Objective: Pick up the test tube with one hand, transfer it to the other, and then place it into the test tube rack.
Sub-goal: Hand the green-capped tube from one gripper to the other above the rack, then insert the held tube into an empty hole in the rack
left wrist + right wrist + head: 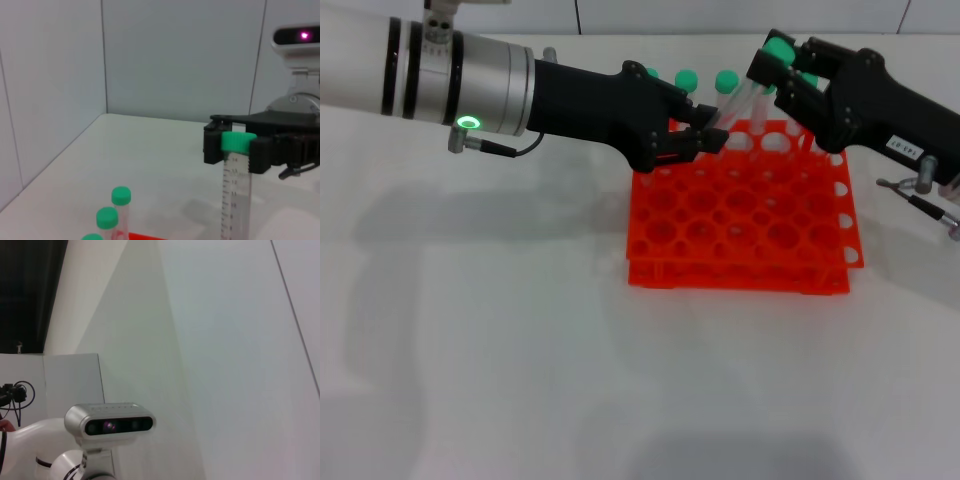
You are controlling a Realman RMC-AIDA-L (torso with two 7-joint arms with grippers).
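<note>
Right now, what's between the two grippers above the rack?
In the head view, only the test tube spans the gap: the right gripper grips its green-capped end, the left gripper is at its lower end, above the test tube rack.

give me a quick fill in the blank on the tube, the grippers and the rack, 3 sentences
1. The right gripper grips the test tube just under its ____ cap.
2. The rack on the white table is coloured ____.
3. The left gripper is at the tube's ____ end, over the back of the rack.

Missing words: green; orange-red; lower
</note>
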